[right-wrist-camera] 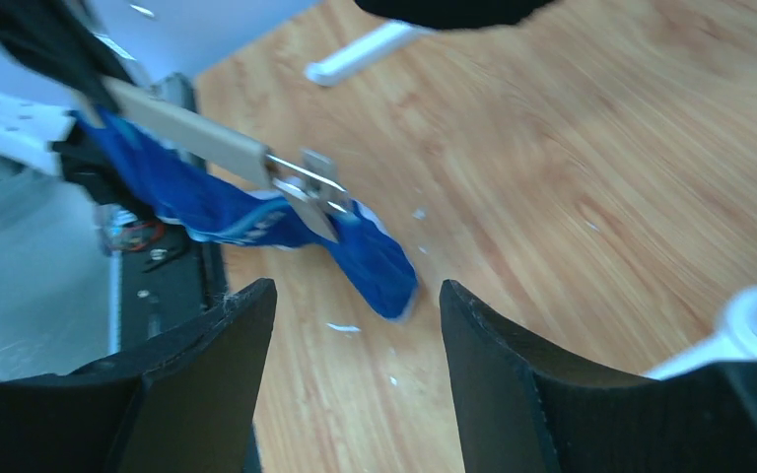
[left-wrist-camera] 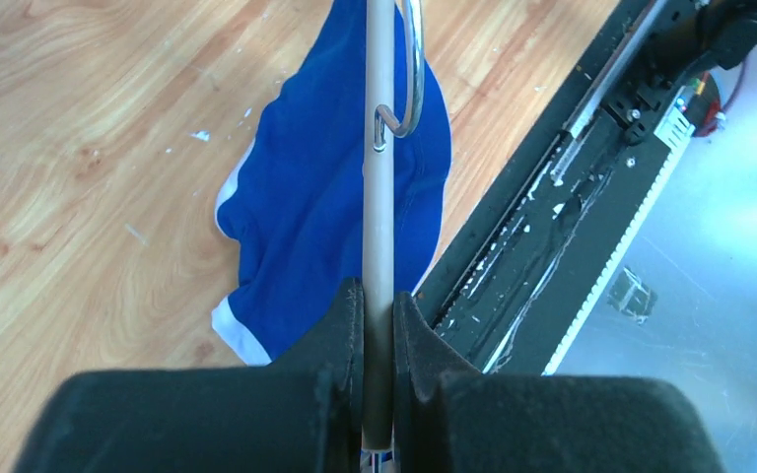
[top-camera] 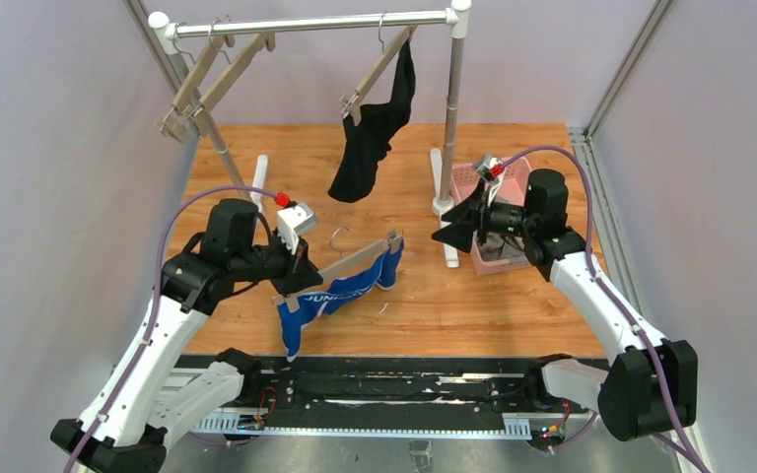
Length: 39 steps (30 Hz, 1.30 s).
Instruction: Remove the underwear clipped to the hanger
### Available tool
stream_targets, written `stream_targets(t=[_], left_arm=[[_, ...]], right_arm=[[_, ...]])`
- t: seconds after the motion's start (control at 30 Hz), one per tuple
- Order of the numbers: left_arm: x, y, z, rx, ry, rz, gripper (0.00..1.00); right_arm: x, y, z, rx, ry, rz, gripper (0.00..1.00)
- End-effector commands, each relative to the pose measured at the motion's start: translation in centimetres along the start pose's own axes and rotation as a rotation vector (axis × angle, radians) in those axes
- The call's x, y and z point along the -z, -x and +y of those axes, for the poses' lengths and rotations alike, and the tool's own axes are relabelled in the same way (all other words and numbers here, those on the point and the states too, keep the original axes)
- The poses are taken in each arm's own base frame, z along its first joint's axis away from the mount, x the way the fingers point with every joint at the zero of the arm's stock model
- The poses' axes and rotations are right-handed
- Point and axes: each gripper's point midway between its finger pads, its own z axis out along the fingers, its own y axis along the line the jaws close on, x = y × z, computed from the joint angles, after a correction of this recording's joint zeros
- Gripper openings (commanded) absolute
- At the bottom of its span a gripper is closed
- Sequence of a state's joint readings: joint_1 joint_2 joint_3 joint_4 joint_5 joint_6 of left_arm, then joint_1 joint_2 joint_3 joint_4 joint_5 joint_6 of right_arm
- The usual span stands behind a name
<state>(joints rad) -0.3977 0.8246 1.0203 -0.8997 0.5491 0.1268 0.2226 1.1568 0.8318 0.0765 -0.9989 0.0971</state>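
My left gripper (top-camera: 296,274) is shut on the beige bar of a hanger (top-camera: 350,261), held low over the table. The bright blue briefs (top-camera: 340,292) with white lettering are clipped to it and droop above the wood. In the left wrist view the bar (left-wrist-camera: 380,207) runs between my fingers over the blue cloth (left-wrist-camera: 325,197). My right gripper (top-camera: 456,232) is open and empty, right of the hanger's far clip (right-wrist-camera: 313,185); blue cloth (right-wrist-camera: 375,261) hangs there. Black briefs (top-camera: 375,133) hang from a hanger on the rail. Grey cloth lies in a pink basket.
A white rail (top-camera: 310,24) on two posts spans the back, with two bare hangers (top-camera: 202,84) at its left end. A pink basket (top-camera: 498,222) stands behind my right gripper. The rail's white feet (top-camera: 446,212) lie on the wooden table.
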Motion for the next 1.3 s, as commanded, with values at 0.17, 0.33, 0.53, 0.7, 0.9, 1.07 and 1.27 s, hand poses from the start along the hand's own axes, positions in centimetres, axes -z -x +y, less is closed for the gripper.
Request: stream_targets(t=[0.17,0.33,0.53,0.7,0.9,1.07,1.27], left_arm=[[0.3,4.0,-3.3,-0.175,-0.214,-0.068,0.0],[0.5,5.6,-4.6,-0.224,-0.293,-0.091,0.0],[0.7,6.7,-5.2,-0.252,-0.325,-0.11,0.0],[0.5,7.4,-5.2,-0.255,-0.324,-0.128,0.0],[-0.4,7.8,-4.6,-0.235,-0.317,-0.14,0.0],[-0.8,7.8,-4.2,-0.23,-0.301,-0.13,0.0],[-1.0,7.7,-4.0,-0.226,-0.29,-0.124,0.0]], right_arm=[[1.8,4.5,7.3,0.156,0.329,-0.1,0.65],[1.9,5.0,7.7,0.186,0.339,-0.113,0.65],[1.4,5.5,7.7,0.195,0.349,-0.129,0.65],[0.9,6.0,7.9,0.193,0.374,-0.135,0.65],[-0.4,5.8,8.9,0.179,0.42,-0.119,0.64],[-0.9,5.5,8.6,0.165,0.416,-0.113,0.55],[-1.1,5.4,8.7,0.165,0.412,-0.114,0.03]])
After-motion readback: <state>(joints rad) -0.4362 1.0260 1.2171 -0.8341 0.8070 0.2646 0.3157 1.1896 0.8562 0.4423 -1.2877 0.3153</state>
